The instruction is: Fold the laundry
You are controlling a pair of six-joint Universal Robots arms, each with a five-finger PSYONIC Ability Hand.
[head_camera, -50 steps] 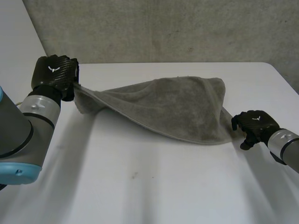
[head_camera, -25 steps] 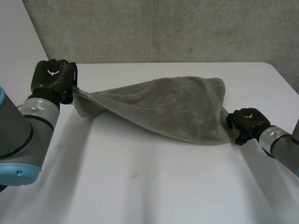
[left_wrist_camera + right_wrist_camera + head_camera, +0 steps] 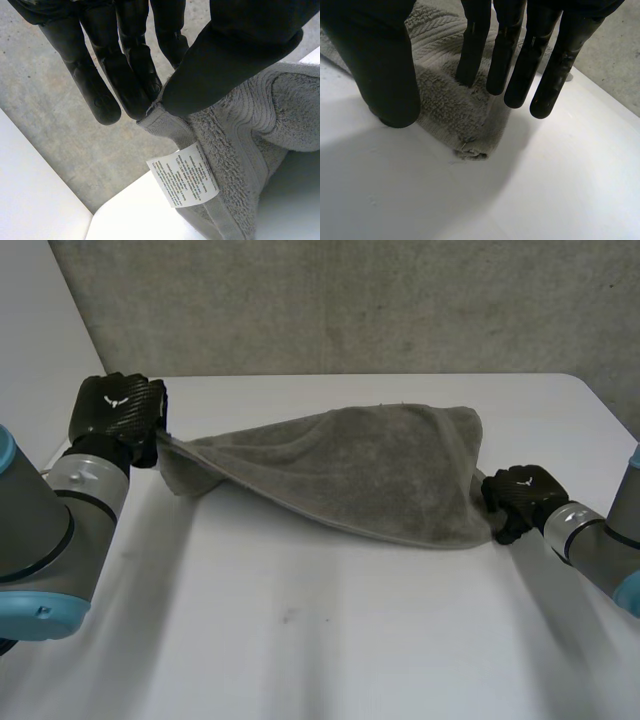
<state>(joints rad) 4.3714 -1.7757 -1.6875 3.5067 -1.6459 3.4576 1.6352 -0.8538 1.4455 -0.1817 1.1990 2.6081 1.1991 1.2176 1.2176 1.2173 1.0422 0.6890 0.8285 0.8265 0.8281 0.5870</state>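
The left hand is pinching one corner of the grey towel between its thumb and the tips of its straight fingers. A white care label is hanging from the hem just below that pinch. In the head view this hand is holding the corner raised above the far left part of the white table. From it, the towel's edge is running taut and slanting down toward the middle of the table.

The right hand is standing open, with its fingers straight and slightly spread and its thumb set well apart from them. It is gripping nothing. The towel's near right corner is lying flat on the table under the hand, between the thumb and the fingers. One fingertip is reaching down close to the cloth, but whether it is touching cannot be told. In the head view this hand is sitting right at the towel's right end.

The towel is spreading across the far half of the table between the two hands, loosely humped in the middle, in front of a grey concrete wall.
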